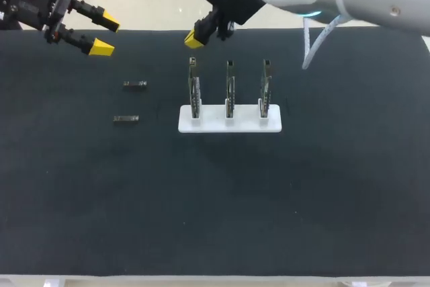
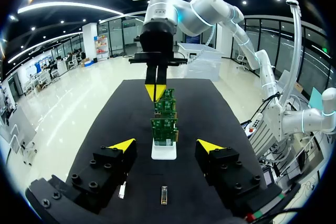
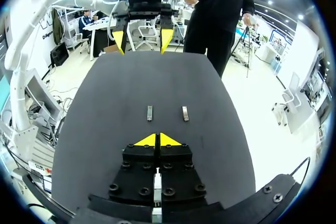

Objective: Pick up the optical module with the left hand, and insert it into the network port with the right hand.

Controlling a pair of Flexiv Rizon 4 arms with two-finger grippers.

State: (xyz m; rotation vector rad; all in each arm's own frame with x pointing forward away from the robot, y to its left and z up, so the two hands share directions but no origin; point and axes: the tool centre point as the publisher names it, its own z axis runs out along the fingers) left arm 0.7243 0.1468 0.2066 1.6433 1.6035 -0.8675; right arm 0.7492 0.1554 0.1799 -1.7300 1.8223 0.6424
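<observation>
Jaws apart on left (right's closed); optical modules (image 1: 134,85) (image 1: 126,119) lie left-right.

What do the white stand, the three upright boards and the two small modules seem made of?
White stand: probably plastic, smooth, evenly white.
Boards: likely circuit board laminate, green faces with small parts.
Modules: seemingly metal, grey with dull shine; too small to be sure.

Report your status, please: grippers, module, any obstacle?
Left gripper open, right gripper shut, both empty. Far optical module and near optical module lie on the table, untouched. Nothing in the way.
</observation>
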